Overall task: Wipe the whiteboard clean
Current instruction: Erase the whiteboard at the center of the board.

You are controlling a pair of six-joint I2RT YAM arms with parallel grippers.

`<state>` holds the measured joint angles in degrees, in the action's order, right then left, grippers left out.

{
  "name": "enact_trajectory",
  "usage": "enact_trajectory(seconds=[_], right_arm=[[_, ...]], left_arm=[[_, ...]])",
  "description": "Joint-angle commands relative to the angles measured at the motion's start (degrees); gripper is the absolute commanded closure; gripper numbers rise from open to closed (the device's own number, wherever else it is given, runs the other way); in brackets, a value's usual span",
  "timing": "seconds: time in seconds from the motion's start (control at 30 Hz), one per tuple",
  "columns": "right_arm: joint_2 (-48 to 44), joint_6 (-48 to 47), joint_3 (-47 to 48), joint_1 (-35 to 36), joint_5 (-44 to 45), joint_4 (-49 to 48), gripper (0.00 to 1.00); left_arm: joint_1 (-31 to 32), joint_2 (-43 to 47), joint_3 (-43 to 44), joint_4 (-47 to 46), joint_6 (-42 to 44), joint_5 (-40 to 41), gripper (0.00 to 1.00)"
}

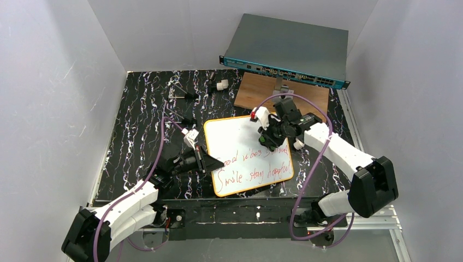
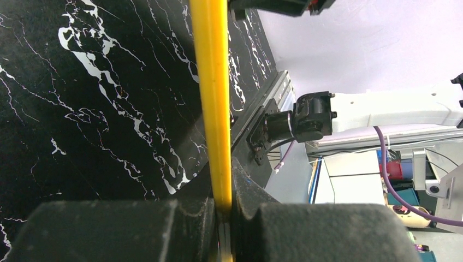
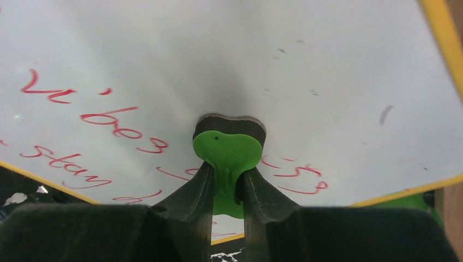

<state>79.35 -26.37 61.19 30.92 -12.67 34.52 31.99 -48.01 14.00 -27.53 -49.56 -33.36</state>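
Left pincer (image 2: pixel 224 210) grips whiteboard (image 2: pixel 213 109) edge; right pincer (image 3: pixel 226 180) seemingly presses eraser (image 3: pixel 226 146).

Plain white walls (image 1: pixel 54 82) enclose a black, white-veined tabletop (image 1: pixel 142 109), possibly marble.

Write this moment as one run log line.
left claw: shut on whiteboard frame | right claw: shut on green eraser, eraser on whiteboard | red writing: present
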Motion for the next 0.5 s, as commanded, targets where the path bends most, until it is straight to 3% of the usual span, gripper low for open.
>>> enact_trajectory(seconds=[0.0,0.07,0.23,0.33,0.47], right_arm=[[-0.6,-1.9,-1.7,2.5,-2.0,0.4,0.99],[0.3,0.1,-0.8,1.1,4.4,-1.5,0.99],[1.3,3.5,0.1,-3.7,11.0,-4.1,0.99],[1.2,2.7,-0.6,-3.9,9.2,-3.8,0.99],[0.9,-0.8,-0.4,-2.8,-1.2,0.8,0.99]], left_arm=[[0.2,1.6,1.7,-5.9,5.0,-1.0,1.0],[0.2,1.6,1.5,-6.3,4.9,-1.0,1.0],[0.2,1.5,1.7,-6.0,5.2,-1.2,1.0],[0.2,1.1,1.7,-6.4,5.1,-1.4,1.0],[0.2,1.0,1.7,-6.7,4.9,-1.4,1.0]])
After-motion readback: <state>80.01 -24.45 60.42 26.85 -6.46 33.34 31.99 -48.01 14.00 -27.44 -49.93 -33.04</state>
